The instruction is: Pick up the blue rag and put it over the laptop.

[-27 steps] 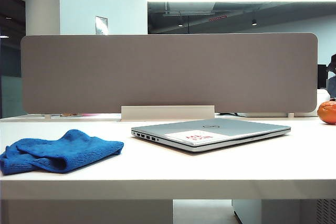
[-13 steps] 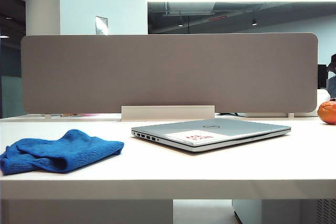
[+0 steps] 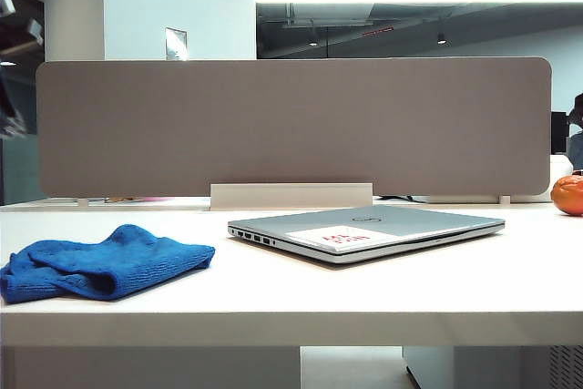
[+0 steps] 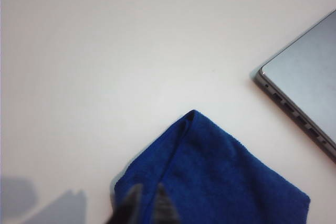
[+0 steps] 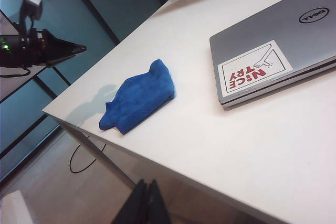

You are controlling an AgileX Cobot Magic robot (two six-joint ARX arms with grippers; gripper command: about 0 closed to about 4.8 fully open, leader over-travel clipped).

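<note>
Blue rag [image 3: 102,262] lies crumpled on the white tabletop [image 3: 383,302], well left of the closed laptop [image 3: 369,231]. Left tool [image 4: 148,205], fingers nearly together and gripping nothing, hangs above and to the left of the rag. Right tool [image 5: 147,203], fingers together, sits off the tabletop's front edge.
</note>
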